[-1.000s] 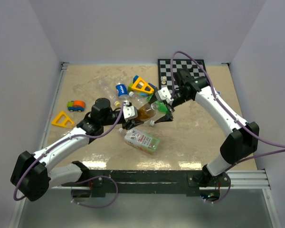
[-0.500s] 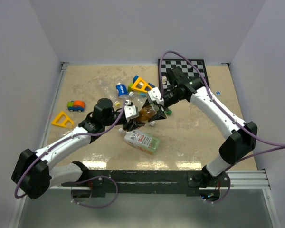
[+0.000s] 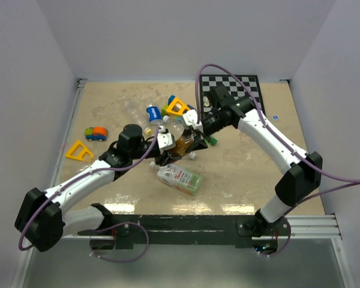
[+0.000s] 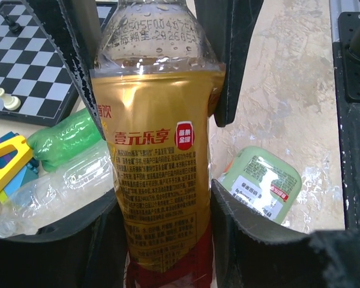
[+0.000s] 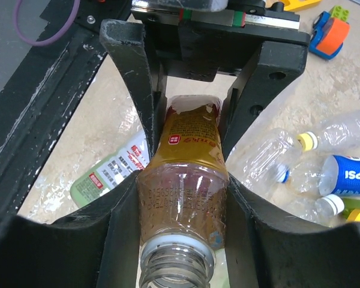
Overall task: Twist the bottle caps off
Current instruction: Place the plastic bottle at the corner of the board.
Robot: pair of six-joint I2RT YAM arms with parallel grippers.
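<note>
The left gripper (image 4: 165, 204) is pinching the amber bottle (image 4: 162, 150) around its gold label and holds it off the table, near the middle, just beyond a green-labelled bottle (image 3: 180, 178) lying nearer the arms. The right gripper (image 5: 183, 192) comes in from the far right. Its fingers sit tight against both sides of the bottle's clear shoulder, so it looks pressed onto the bottle, not onto the neck.

From the right wrist view the neck shows a white collar ring and bare thread, with no cap on what can be seen; the picture's edge cuts off the mouth. To my eye this bottle is already opened, or very nearly.

Other caps are on their bottles among the pile at the far left: a yellow cap (image 5: 306, 141) and a white cap (image 5: 331, 204), each on a clear bottle lying flat.

Next, I'd think, this bottle gets set down and a capped one is picked up, one gripper steadying the body while the other closes squarely on the small cap.
</note>
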